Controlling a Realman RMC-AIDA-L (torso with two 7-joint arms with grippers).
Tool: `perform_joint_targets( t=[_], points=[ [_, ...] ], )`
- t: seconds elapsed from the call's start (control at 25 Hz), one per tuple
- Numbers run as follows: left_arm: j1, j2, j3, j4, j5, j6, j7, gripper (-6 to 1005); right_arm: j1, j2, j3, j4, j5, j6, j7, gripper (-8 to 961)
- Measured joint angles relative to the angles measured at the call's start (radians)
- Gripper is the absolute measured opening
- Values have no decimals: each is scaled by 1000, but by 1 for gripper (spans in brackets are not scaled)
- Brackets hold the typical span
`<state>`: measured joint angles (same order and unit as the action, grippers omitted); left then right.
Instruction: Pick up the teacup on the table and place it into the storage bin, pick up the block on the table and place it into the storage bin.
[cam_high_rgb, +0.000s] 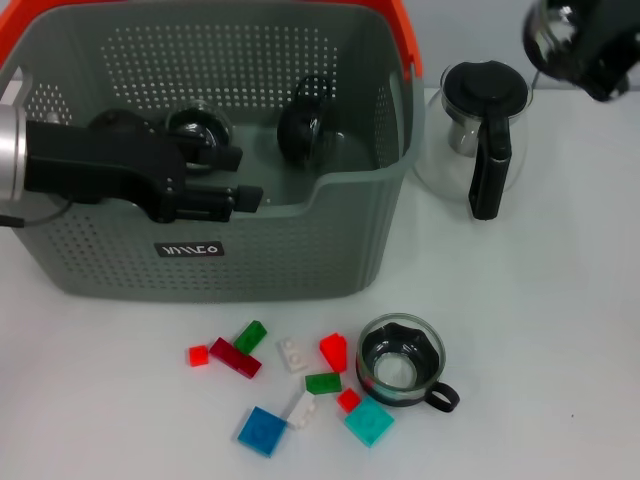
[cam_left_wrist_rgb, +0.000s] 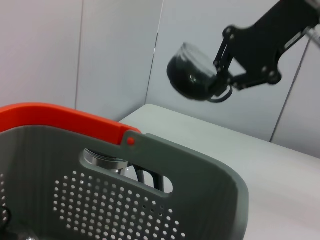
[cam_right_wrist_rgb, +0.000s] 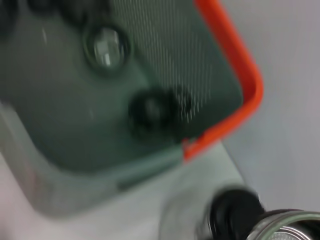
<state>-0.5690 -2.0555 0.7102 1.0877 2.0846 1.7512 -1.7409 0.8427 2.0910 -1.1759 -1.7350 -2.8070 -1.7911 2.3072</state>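
Beside storage bin (cam_high_rgb: 330, 230), teacup (cam_high_rgb: 402, 361).

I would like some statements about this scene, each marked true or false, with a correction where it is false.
1. The right gripper holds a teacup in the air. True.
2. The storage bin has a blue handle. False: the handle is orange.
3. A second teacup stands on the table next to the blocks. True.
4. The glass pot is inside the storage bin. False: it stands on the table beside the bin.
5. The left gripper is over the blocks. False: it is above the inside of the bin.
6. Two dark teacups already lie in the bin, one by the left gripper. True.
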Motion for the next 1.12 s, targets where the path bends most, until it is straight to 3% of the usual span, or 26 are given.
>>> perform_joint_targets(
  t=[0.4,0.6,0.8,1.12],
  points=[
    [-5,0,0,1,0,-3,-6,627,38,-8,172,-69,260,-11,-27,57],
    [-3,-4,-22,6,0,-3,-7,627,13,2,183,-36,415,121,-32,57],
    [9,-4,-43,10,-38,14,-4,627,9,3,164,115,540,247,-34,56],
    [56,-5,-71,61,-90,24,-2,627,109,-3,118,439,544,410,-35,56]
  ],
)
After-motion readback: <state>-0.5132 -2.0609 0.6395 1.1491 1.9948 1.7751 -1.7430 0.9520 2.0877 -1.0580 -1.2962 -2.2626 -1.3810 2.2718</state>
